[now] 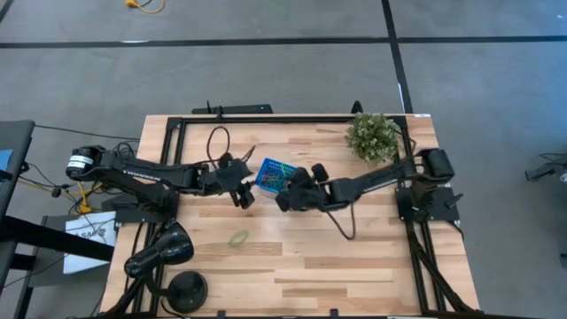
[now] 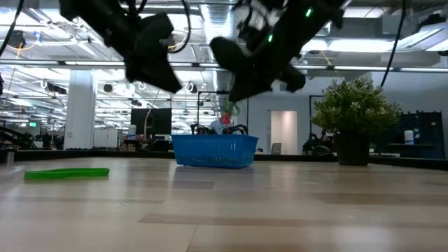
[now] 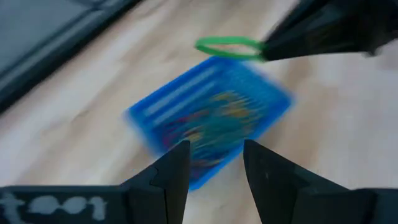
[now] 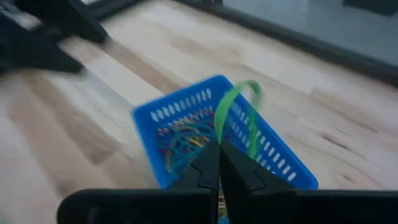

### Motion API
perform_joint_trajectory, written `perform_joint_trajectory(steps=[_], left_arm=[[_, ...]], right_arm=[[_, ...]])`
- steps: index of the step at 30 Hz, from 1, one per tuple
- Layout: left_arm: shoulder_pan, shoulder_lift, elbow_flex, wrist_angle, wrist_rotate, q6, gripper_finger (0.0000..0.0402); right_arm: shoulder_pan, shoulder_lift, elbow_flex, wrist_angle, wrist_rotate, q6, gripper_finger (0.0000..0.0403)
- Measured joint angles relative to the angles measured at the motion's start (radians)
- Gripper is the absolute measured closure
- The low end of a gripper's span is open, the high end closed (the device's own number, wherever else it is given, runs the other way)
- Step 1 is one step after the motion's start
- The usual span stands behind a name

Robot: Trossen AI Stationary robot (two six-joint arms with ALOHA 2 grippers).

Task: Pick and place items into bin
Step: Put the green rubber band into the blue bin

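Right gripper (image 4: 219,163) pinching green band (image 4: 233,115) over blue bin (image 4: 186,112), loop hanging lengthwise, left gripper (image 3: 214,168) open, empty nearby

Two black jointed arms (image 1: 151,177) trail looping black cables (image 1: 215,140), with green indicator lights.

Open air lies between the right fingers (image 4: 219,163), pinched on a green loop (image 4: 231,115), and the blue basket (image 4: 186,121) below; the left fingers (image 1: 243,197) hover above and off the basket's left side.
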Motion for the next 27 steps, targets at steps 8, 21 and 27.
perform_joint_trajectory(steps=[8, 21, 27], left_arm=[[-0.069, 0.000, 0.000, -0.384, -0.331, -0.319, 0.0262], [-0.126, 0.000, 0.000, -0.423, -0.358, -0.363, 0.0262], [-0.126, 0.000, 0.000, -0.414, -0.364, -0.363, 0.0262]], right_arm=[[-0.061, 0.101, 0.000, 0.014, -0.083, 0.025, 0.0403], [-0.069, 0.127, 0.002, -0.002, -0.146, 0.078, 0.0378], [-0.067, 0.127, 0.003, -0.013, -0.196, 0.078, 0.0341]])
